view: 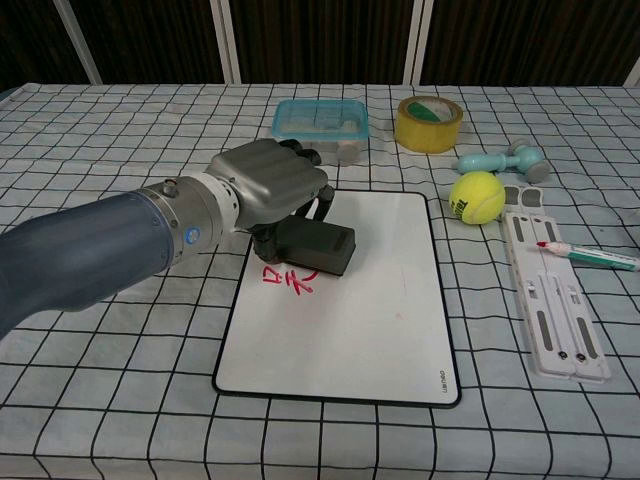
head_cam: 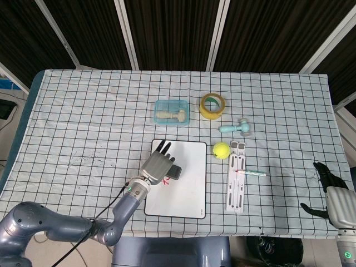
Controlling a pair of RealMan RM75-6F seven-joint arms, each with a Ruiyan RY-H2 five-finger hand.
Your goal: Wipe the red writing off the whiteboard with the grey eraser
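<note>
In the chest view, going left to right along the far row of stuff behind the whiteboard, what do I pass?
Blue lidded container → yellow tape roll → teal handheld tool. The tennis ball sits nearer, below the gap between the tape and the tool.

My left hand over the whiteboard, grey metal shell, dark fingers, blue-grey arm, silver wrist ring, small green light, thin black cable, my right hand grey-black.
</note>
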